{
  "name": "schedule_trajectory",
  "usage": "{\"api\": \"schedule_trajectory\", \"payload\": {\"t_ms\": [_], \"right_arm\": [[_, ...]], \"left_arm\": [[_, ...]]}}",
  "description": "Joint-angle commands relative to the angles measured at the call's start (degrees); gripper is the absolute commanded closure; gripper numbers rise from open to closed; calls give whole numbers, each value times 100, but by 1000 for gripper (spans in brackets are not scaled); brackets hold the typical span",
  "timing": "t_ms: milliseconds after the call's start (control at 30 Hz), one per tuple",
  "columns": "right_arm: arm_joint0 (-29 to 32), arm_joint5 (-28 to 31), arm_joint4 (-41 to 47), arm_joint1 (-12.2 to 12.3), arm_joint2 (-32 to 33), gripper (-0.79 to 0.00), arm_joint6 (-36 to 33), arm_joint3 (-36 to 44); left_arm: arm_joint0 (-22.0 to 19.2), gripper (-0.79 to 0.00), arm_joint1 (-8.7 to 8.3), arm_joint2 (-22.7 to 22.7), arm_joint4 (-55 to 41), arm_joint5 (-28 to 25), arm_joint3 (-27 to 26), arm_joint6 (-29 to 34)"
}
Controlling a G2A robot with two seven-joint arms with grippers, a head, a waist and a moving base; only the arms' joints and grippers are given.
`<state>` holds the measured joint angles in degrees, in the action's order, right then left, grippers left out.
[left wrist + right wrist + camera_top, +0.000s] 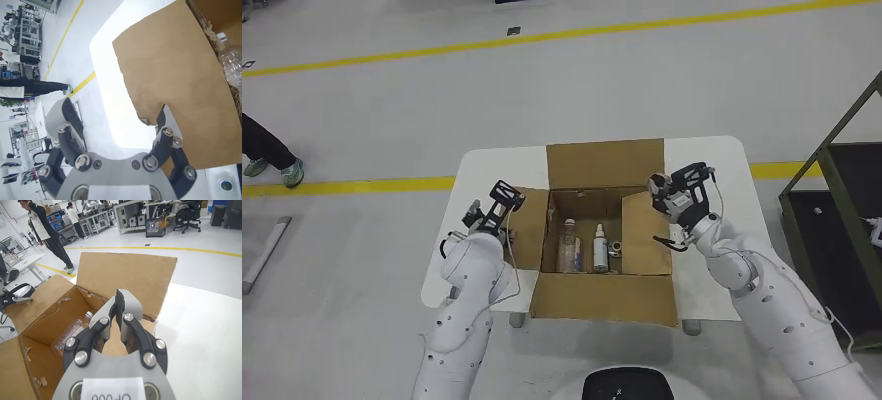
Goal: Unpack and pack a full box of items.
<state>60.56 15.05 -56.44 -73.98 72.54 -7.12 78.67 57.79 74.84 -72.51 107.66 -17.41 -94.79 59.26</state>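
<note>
With left pincer point(115, 106) open and right pincer point(118, 298) closed, probably best to pinch light, crushable bottle point(568, 248) at 12-o'clock neck.

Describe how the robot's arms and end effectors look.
Both arms: glossy white rounded segments with small dark holes, thin black cables at the wrists. The left end effector and right end effector share black linkages, silver bolts, grey plates and ribbed black finger pads; the right bears a white label.

Bright, even light; table point(105, 91) glares white ahead of left gripper point(115, 106); box point(47, 315) interior softly shaded; wrist-view edges bowed.
</note>
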Motion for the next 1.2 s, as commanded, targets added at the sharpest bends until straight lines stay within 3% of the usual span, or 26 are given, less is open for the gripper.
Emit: {"api": "schedule_trajectory", "payload": {"t_ms": [0, 300, 567, 767, 1033, 1167], "right_arm": [[9, -39, 25, 2, 38, 0, 24, 6], [100, -613, 433, 23, 575, 0, 511, -30], [186, -740, 762, 14, 726, 0, 598, -546], [344, -869, 730, -34, 526, 0, 747, -765], [389, -640, 730, -100, 201, 0, 815, -871], [313, -524, 757, -132, 72, 0, 792, -955]], "left_arm": [[8, -785, 5, 35, 67, 14, 105, -47], [-26, -785, 28, 60, 114, 0, 235, -114], [-20, -785, 37, 5, 142, 15, 309, -148], [29, -785, 24, -219, -110, -114, -158, -171], [157, -785, -8, -460, -157, -312, -671, 38], [180, -785, 0, -666, -613, -232, -873, 89]]}}
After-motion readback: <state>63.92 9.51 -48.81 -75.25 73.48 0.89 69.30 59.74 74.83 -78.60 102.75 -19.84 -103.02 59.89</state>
